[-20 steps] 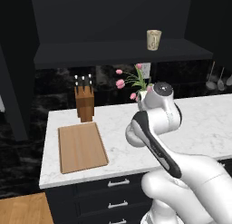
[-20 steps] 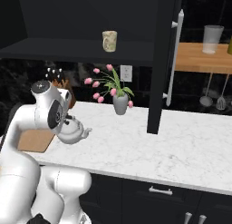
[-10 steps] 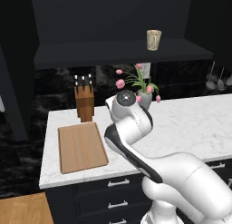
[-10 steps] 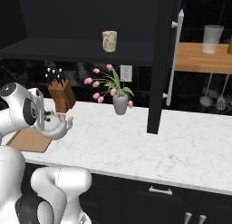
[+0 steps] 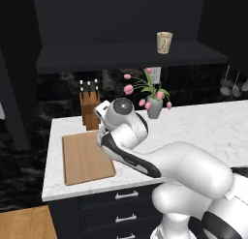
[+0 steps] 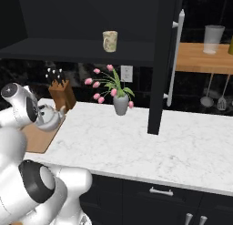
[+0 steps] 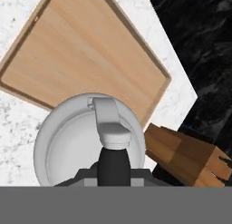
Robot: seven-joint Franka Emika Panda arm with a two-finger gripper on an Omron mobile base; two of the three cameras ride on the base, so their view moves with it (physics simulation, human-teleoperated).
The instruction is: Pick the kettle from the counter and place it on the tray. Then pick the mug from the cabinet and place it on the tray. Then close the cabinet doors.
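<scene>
Now the gripper [image 7: 111, 175] carries the kettle [image 7: 89, 141], clamped on its dark handle, low in the hand view above the tray's [image 7: 86, 51] near edge. Release this early and, I reckon, it lands half on the counter [image 7: 16, 128].

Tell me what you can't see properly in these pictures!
- Gripper: in the hand view the kettle and its dark handle cover the fingertips, so open or shut is unclear.
- Kettle in the left base view: hidden behind the arm.
- Tray: in the right base view the arm covers most of it.
- Mug: its pattern is too small to read.
- Knife block: cut off by the grey band in the hand view.
</scene>
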